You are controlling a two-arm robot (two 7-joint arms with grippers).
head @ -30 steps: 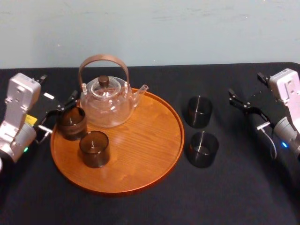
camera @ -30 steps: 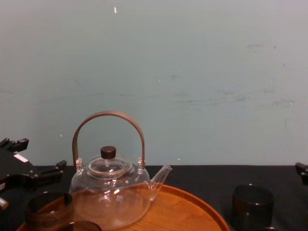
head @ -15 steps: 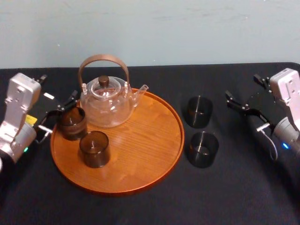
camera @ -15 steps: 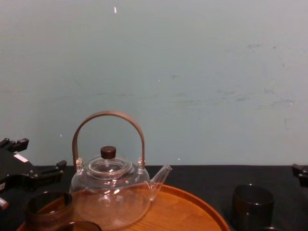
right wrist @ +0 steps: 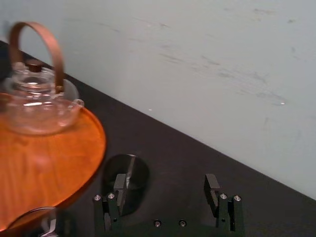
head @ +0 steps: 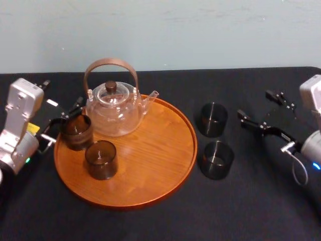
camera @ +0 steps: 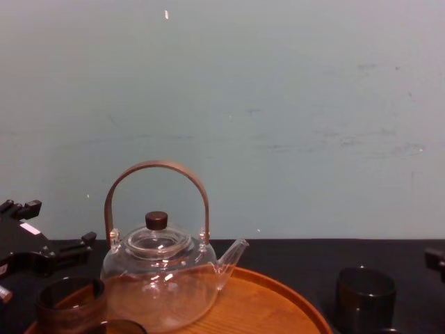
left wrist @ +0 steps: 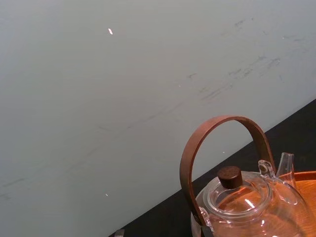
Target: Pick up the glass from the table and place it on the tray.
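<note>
1. In the head view two dark glasses stand on the black desk [head: 241,211] right of centre, the upper glass [head: 211,119] and the lower glass [head: 217,159], both just outside the rim of the tray [head: 150,170]
2. The right jaws, at mid right of the frame, gape wide and empty, pointing at the upper glass, near it but apart
3. The left jaws, at the frame's left, stand open beside a tray glass [head: 76,131]
</note>
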